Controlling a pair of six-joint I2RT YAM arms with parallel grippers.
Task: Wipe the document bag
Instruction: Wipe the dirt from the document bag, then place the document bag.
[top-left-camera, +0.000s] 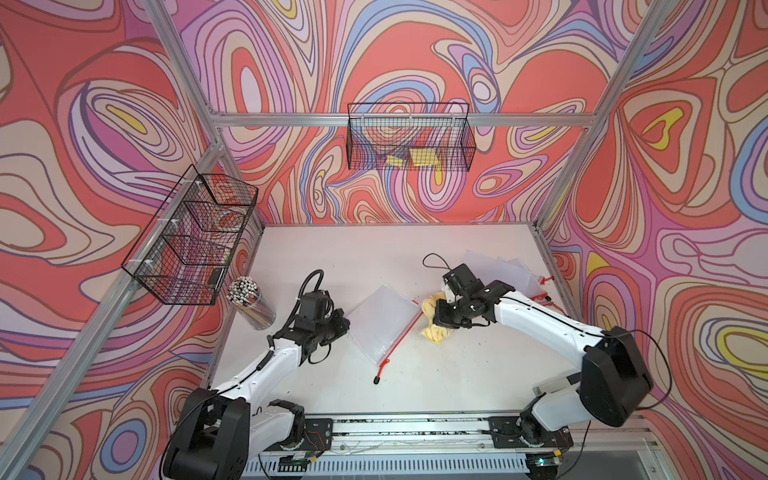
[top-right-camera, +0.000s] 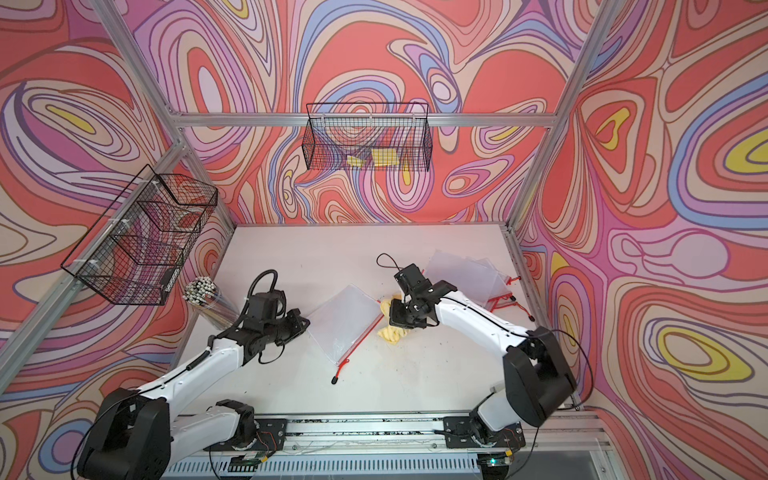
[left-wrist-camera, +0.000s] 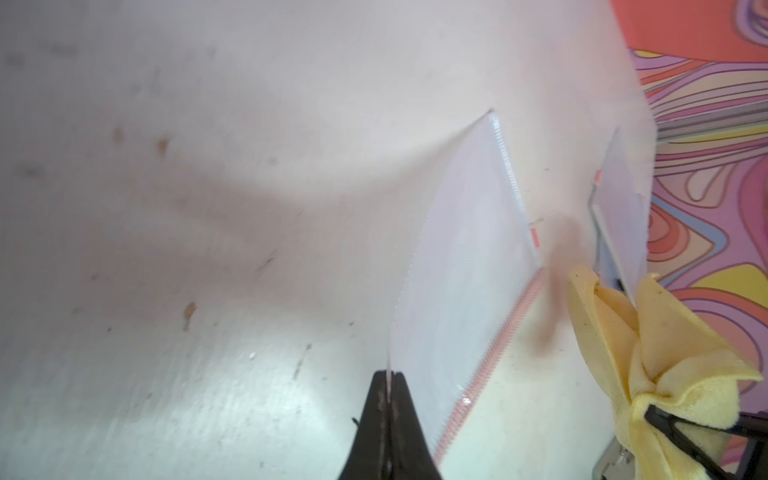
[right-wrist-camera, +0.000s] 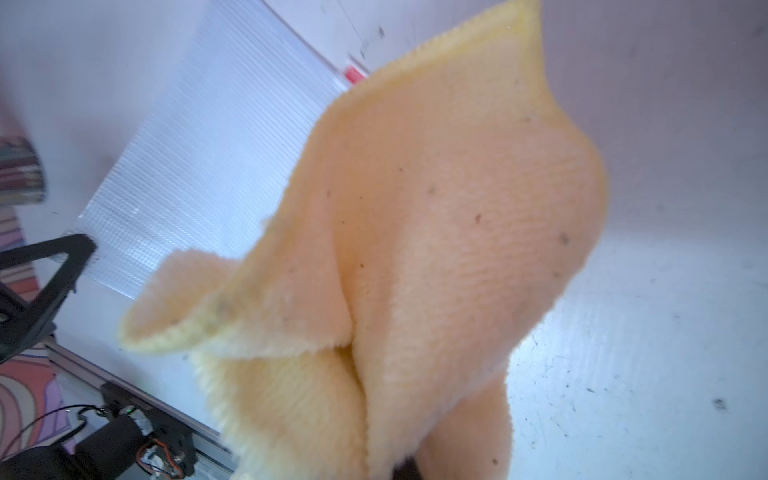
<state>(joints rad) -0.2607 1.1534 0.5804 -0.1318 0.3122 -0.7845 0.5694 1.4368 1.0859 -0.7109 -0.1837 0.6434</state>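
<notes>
A clear document bag (top-left-camera: 382, 322) (top-right-camera: 343, 322) with a red zipper lies on the white table (top-left-camera: 415, 386), one edge raised. My left gripper (top-left-camera: 344, 323) (top-right-camera: 306, 322) is shut on that edge; in the left wrist view its black tips (left-wrist-camera: 388, 379) pinch the thin plastic sheet (left-wrist-camera: 465, 270). My right gripper (top-left-camera: 434, 319) (top-right-camera: 392, 319) is shut on a yellow cloth (top-left-camera: 432, 332) (right-wrist-camera: 436, 228), which hangs just beside the bag's zipper side. The cloth hides the right jaws in the right wrist view, where the bag (right-wrist-camera: 216, 145) shows behind it.
More clear bags (top-left-camera: 498, 270) (top-right-camera: 461, 270) are piled at the back right of the table. A jar of pens (top-left-camera: 249, 301) stands at the left edge. Wire baskets hang on the left wall (top-left-camera: 195, 245) and the back wall (top-left-camera: 409, 139). Dark specks dot the tabletop.
</notes>
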